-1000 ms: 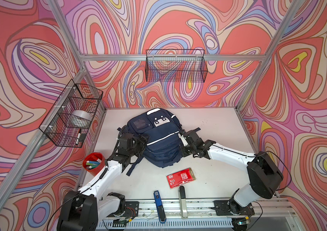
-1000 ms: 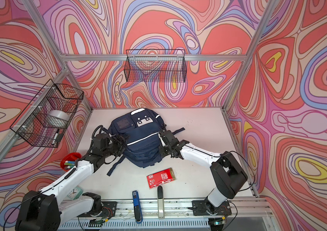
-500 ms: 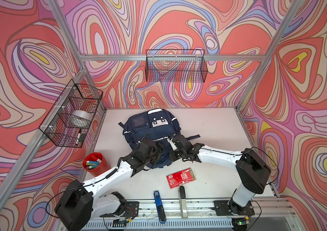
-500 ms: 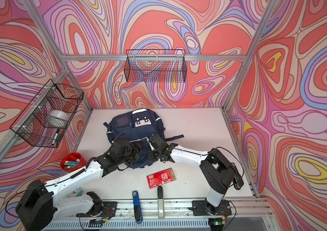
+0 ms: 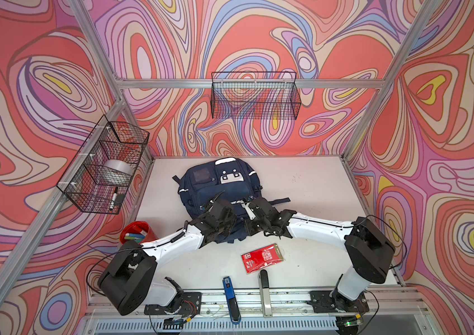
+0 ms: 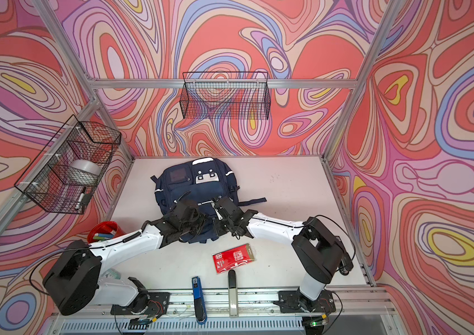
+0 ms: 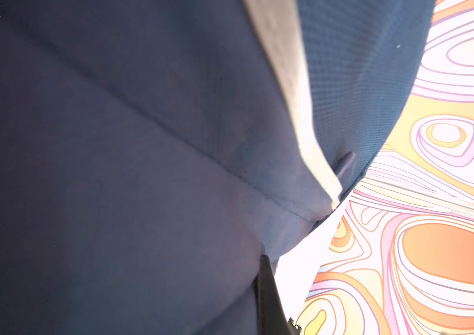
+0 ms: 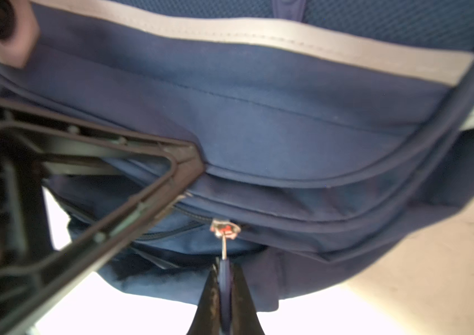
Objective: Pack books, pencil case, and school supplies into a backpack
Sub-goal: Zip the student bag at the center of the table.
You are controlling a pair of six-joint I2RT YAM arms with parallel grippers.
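Arms angle inward, left hand [image 5: 215, 201] partly open, right hand [image 8: 224, 275] pinching backpack [image 5: 204, 191] zip [image 8: 224, 246].

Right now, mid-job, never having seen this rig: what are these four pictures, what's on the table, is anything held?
Two white robot arms stand at the table's near edge, each ending in a black gripper. The two wide pictures come from one overhead camera pair; the close-ups from a camera on each wrist. On the table: a navy backpack, a red packet, a red cup of markers and, overhanging the front rail, a blue stapler. The right gripper is shut on the backpack's zip pull. The left gripper is partly open against its fabric; whether it pinches any, I cannot tell.
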